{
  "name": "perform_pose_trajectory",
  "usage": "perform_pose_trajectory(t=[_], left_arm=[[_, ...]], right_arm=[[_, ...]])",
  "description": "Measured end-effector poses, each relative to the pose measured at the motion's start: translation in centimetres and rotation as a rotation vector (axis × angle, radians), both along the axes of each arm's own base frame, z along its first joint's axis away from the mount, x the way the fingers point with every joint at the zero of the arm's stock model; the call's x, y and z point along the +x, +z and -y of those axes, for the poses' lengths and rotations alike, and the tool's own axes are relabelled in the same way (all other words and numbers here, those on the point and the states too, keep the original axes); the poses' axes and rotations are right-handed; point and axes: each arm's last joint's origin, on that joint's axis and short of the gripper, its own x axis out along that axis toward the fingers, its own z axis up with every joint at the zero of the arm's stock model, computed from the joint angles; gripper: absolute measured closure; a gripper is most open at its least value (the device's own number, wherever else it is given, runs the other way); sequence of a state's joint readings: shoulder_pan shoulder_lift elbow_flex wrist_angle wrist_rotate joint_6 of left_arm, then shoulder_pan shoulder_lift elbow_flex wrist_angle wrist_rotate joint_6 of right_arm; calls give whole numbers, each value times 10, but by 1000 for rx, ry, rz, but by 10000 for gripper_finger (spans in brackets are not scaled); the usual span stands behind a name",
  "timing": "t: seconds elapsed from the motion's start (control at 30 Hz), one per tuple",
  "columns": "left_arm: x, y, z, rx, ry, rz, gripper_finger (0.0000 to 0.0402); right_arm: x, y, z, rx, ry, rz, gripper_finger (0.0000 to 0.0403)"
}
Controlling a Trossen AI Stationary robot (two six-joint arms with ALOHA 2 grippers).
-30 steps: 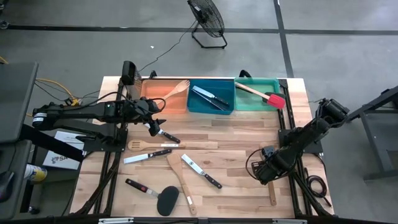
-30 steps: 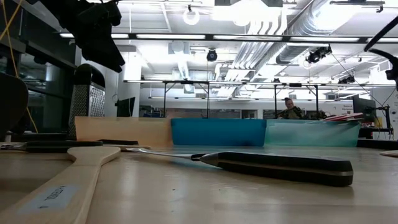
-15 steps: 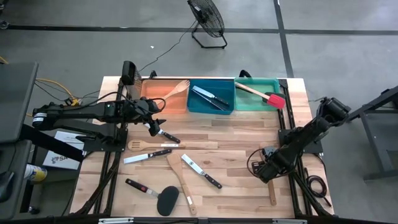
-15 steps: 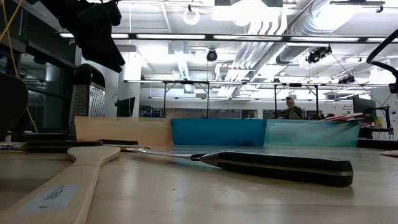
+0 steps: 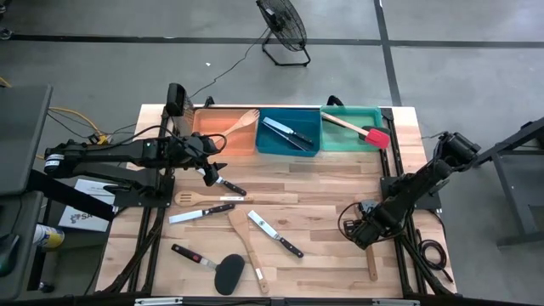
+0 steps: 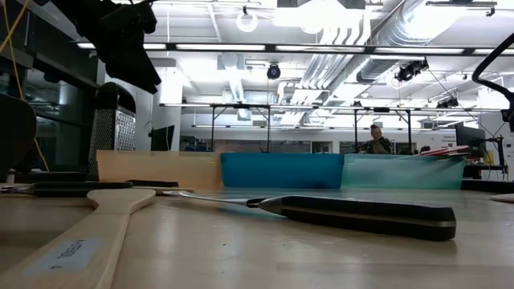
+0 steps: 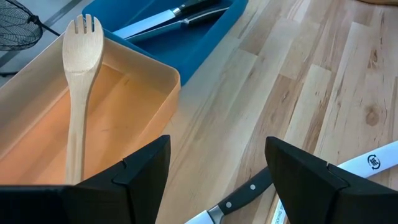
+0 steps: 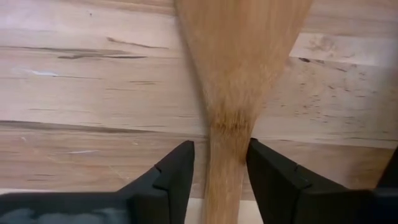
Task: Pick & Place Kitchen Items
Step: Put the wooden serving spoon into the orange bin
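Note:
My right gripper (image 5: 365,231) points down at the table's right side. Its fingers (image 8: 177,174) stand on either side of a pale wooden spatula (image 5: 371,259), at the neck (image 8: 227,143) where the head narrows into the handle. The spatula lies flat on the table. A small gap shows beside one finger. My left gripper (image 5: 209,174) hangs open in front of the orange bin (image 7: 124,81), above a black-handled knife (image 5: 228,185), with nothing between its fingers. More knives (image 5: 274,232), wooden spatulas (image 5: 246,246) and a black turner (image 5: 229,274) lie on the table. My right gripper comes from above with its fingers across the wooden spatula's neck (image 8: 242,155). One finger stands right against the neck's edge. Whether it touches, I cannot tell. The spatula lies flat on the table.
Along the far edge stand an orange bin (image 5: 225,136) holding a wooden fork (image 5: 242,123), a blue bin (image 5: 289,140) with knives and a green bin (image 5: 344,140) with a red-headed spatula (image 5: 372,136). A grater (image 5: 177,100) stands at the far left corner.
My right gripper has sunk a little toward the wooden spatula at the table's right.

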State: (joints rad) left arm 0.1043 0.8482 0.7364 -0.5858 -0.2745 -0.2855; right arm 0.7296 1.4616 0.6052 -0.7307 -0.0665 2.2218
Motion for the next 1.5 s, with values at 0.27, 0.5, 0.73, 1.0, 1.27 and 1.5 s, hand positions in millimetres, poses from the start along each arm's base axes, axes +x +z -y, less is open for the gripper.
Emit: perform_pose_trajectory(t=[0.27,0.5,0.73,1.0,1.27,1.5], left_arm=[[0,0,0,0,-1,-2,144],[0,0,0,0,-1,-7,144],[0,-1,0,0,0,-7,144],[0,-1,0,-1,0,-7,144],[0,-1,0,-1,0,-7,144],[-1,-1,0,-7,1,-8,144]], right_arm=[[-1,0,1,-14,-1,0,314],[-1,0,1,-16,23,-1,334],[-1,0,1,-14,48,0,334],[0,0,1,-33,98,29,334],[5,12,1,-120,165,94,334],[17,24,-1,-250,211,245,338]])
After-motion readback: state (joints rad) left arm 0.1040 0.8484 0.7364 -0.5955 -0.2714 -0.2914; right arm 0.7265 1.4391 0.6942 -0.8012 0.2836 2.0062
